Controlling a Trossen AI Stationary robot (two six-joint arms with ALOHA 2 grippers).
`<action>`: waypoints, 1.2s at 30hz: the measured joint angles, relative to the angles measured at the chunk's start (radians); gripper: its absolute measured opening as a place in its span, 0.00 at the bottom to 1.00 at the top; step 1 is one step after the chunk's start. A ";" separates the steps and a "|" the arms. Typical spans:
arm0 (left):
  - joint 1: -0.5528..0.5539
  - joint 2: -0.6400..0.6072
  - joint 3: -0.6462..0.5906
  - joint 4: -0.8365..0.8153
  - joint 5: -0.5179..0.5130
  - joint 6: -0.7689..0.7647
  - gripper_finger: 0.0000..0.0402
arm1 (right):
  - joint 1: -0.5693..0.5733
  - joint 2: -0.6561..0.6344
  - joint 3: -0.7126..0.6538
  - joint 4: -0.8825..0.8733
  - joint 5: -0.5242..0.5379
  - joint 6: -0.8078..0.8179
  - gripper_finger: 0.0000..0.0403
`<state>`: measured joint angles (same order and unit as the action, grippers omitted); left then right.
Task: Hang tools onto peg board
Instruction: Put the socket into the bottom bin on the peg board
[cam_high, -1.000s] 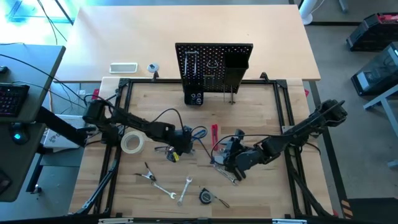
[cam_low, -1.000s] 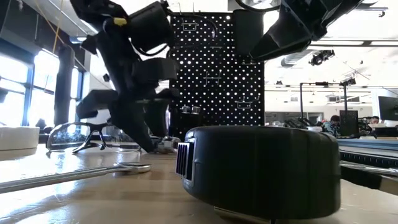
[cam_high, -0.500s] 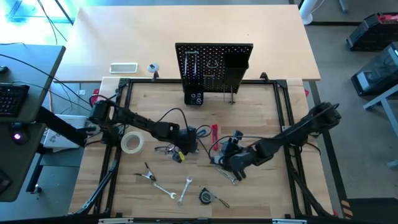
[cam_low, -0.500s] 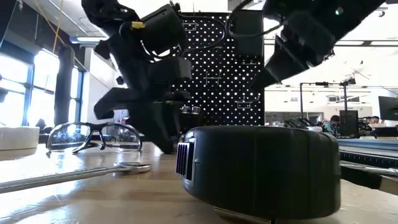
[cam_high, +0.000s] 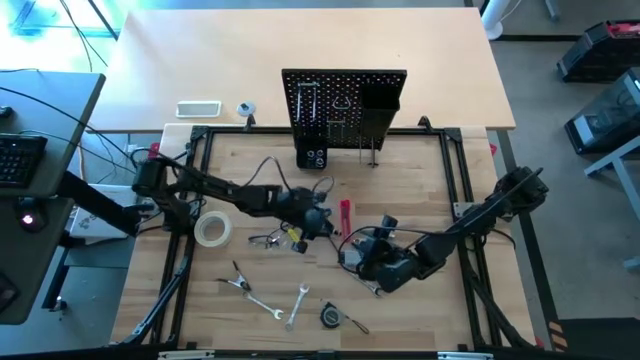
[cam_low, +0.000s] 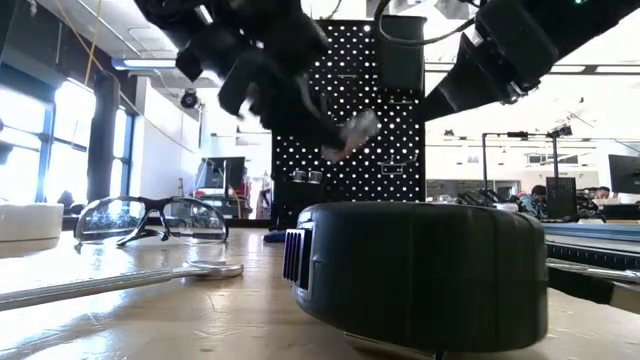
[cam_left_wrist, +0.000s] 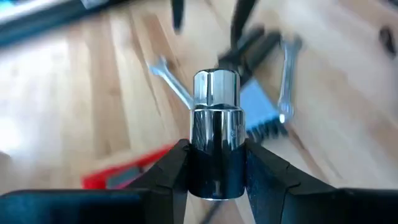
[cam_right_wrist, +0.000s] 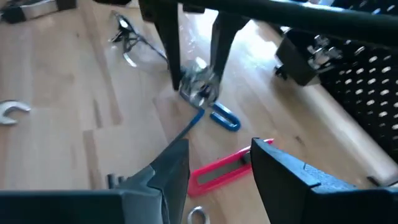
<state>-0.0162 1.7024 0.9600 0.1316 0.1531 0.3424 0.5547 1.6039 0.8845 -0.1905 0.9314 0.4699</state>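
The left gripper (cam_left_wrist: 214, 177) clamps a shiny chrome steel socket (cam_left_wrist: 215, 130), long axis pointing out from the fingers, above mid-table; the black perforated peg board (cam_high: 345, 98) stands beyond it, nearer this arm; the right gripper (cam_right_wrist: 219, 165) hangs empty, jaws apart.

Beyond the right tool's (cam_right_wrist: 214, 171) spread fingers, the left tool (cam_right_wrist: 196, 78) grips a silver socket (cam_right_wrist: 198, 87) above the blue-handled hex key (cam_right_wrist: 221, 116).

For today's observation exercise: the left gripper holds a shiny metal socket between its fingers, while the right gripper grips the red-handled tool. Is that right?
Not quite. The left gripper does hold the socket, but the right gripper holds nothing: the right wrist view shows its fingers apart above the table, with the red-handled tool lying on the wood between and beyond them.
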 joint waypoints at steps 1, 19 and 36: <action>0.005 -0.019 0.000 0.006 0.005 0.000 0.27 | 0.003 0.000 0.000 0.022 0.003 -0.015 0.41; 0.024 -0.267 0.002 0.261 0.225 -0.058 0.27 | -0.032 -0.123 0.001 0.717 -0.113 -0.720 0.41; 0.024 -0.242 0.001 0.390 0.257 -0.131 0.27 | -0.086 -0.129 0.000 0.966 -0.248 -0.875 0.41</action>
<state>0.0075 1.4600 0.9613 0.5216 0.4100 0.2109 0.4684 1.4754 0.8848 0.7759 0.6834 -0.4052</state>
